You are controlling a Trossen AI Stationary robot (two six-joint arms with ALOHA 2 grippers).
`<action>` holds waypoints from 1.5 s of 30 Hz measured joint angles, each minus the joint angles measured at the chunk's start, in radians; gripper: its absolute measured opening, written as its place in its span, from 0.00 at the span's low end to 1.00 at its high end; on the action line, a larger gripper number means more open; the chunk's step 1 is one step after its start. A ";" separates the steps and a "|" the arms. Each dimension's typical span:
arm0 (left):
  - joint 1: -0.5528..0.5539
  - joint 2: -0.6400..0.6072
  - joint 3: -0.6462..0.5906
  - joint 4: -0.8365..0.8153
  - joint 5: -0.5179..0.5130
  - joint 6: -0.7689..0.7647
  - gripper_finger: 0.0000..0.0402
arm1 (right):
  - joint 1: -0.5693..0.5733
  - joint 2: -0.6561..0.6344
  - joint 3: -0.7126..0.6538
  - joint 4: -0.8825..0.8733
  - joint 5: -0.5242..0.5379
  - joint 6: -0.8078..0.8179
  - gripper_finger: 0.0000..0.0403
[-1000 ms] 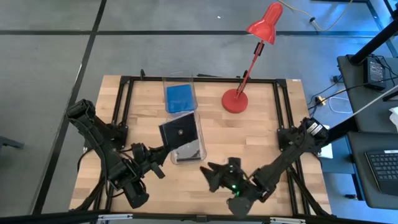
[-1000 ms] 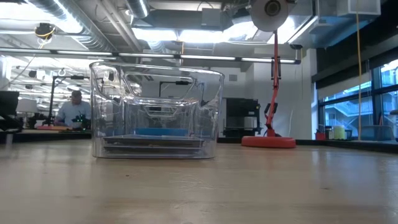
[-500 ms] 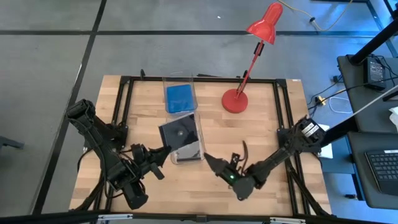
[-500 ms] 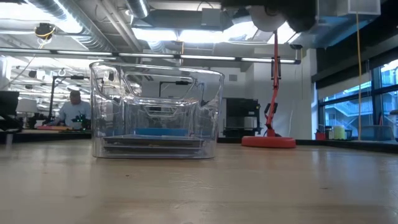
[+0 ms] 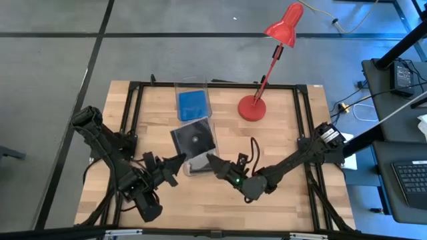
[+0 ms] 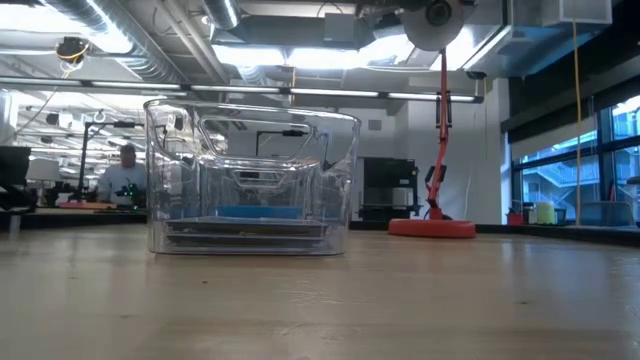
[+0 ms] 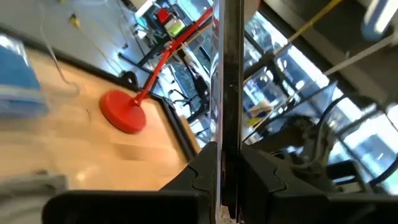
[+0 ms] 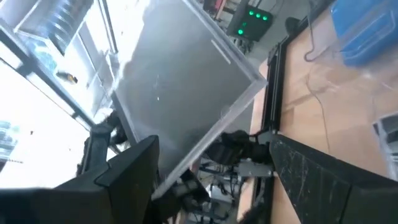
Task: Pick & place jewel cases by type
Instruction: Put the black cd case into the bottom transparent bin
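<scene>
While the left gripper [image 5: 179, 159] pinches a grey jewel case [image 5: 194, 139] by its corner, the right gripper [image 5: 215, 162] waits spread wide just beside it

Held case w/ visible disc hangs tilted above the near clear bin [image 5: 201, 163], approx over its far end; left wrist view shows the case [image 7: 226, 93] edge-on, clamped btwn the two dark fingers [image 7: 199, 171]. Right jaws hold nothing, tips pointing at the case's near edge, not touching as far as I can tell. More grey cases lie stacked in near bin [image 6: 245, 236]; blue jewel case [image 5: 192, 105] lies in the far clear bin [image 5: 176, 90]. Red desk lamp [image 5: 252, 107] stands on the wooden table [image 5: 280, 147] to the right of the bins
</scene>
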 joint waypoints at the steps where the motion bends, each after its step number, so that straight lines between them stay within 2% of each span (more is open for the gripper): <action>1: 0.005 0.000 0.000 0.026 -0.001 -0.012 0.09 | -0.005 0.000 0.006 0.000 0.001 0.004 0.77; 4: 0.020 0.000 0.000 0.096 0.000 -0.041 0.10 | -0.012 0.000 0.023 -0.009 0.003 -0.023 0.77; 10: 0.040 0.000 0.000 0.189 0.000 -0.067 0.09 | -0.015 0.000 0.043 -0.013 0.076 -0.355 0.77; 12: 0.046 0.000 0.000 0.205 0.000 -0.066 0.09 | -0.015 0.000 0.044 -0.011 0.087 -0.420 0.77; 14: 0.050 0.000 0.000 0.210 0.000 -0.065 0.09 | -0.016 0.000 0.044 -0.002 0.087 -0.415 0.77; 17: 0.053 0.000 0.000 0.210 0.000 -0.028 0.10 | -0.021 0.000 0.044 0.007 0.079 -0.312 0.77; 21: 0.053 0.000 0.000 0.214 0.000 0.026 0.10 | -0.037 0.000 0.044 0.015 -0.016 -0.205 0.77; 26: 0.053 0.000 0.000 0.221 0.000 0.064 0.09 | -0.067 0.000 0.044 0.115 -0.139 -0.209 0.77; 32: 0.052 0.000 0.000 0.256 -0.006 0.045 0.10 | -0.084 0.000 0.044 0.176 -0.209 -0.207 0.66; 39: 0.053 0.000 0.002 0.297 -0.014 -0.090 0.09 | -0.084 0.000 0.043 0.287 -0.213 -0.271 0.52; 45: 0.060 -0.003 0.002 0.374 -0.013 -0.096 0.10 | -0.084 0.000 0.043 0.339 -0.205 -0.282 0.48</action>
